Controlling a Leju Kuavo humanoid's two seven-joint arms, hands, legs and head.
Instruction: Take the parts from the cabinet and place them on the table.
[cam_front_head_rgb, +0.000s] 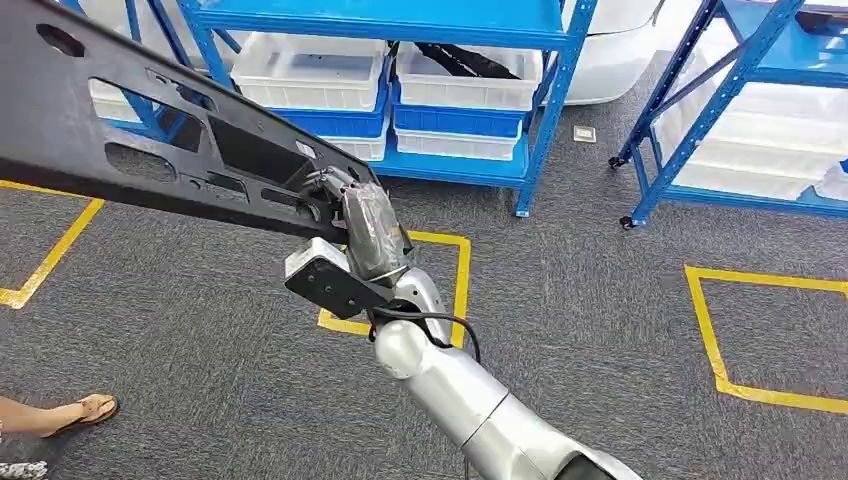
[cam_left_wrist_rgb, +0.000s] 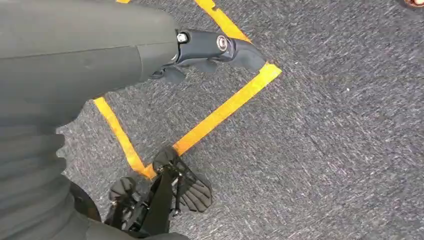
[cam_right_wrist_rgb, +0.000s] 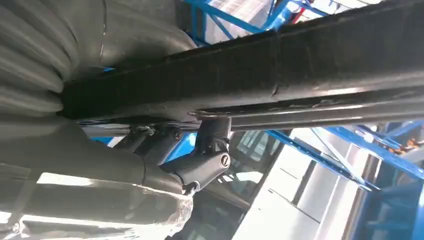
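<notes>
The right hand (cam_front_head_rgb: 345, 205) is clamped on one end of a long, flat black plastic panel with cut-out slots (cam_front_head_rgb: 130, 125), holding it in the air well above the grey carpeted floor (cam_front_head_rgb: 580, 330). The panel runs out from the hand, across and in front of the blue steel shelving rack (cam_front_head_rgb: 400, 30) that serves as the cabinet, and its far end leaves the head view. In the right wrist view the panel's dark edge (cam_right_wrist_rgb: 280, 65) lies across the hand (cam_right_wrist_rgb: 200, 160), with the fingers (cam_right_wrist_rgb: 212, 150) hooked under it and the thumb side pressed against it.

The left hand (cam_left_wrist_rgb: 215, 47) hangs low beside the robot, over a yellow tape square (cam_left_wrist_rgb: 220, 112) on the carpet; its fingers are spread open with nothing in them.

On the rack, behind the panel, white plastic bins (cam_front_head_rgb: 310, 70) sit on blue trays, and one bin (cam_front_head_rgb: 470, 75) holds another dark part. A person's foot in a sandal (cam_front_head_rgb: 85, 410) rests on the carpet, well apart from the rack and below the panel's far half.

Judging by this, the part is already out of the cabinet and the carrying step is in hand. No worktop is in sight, so the next move probably calls for turning away from the rack to find it, keeping the long overhanging end clear of the rack's uprights and of the person, with the one-ended grip held firm against the panel's leverage.
</notes>
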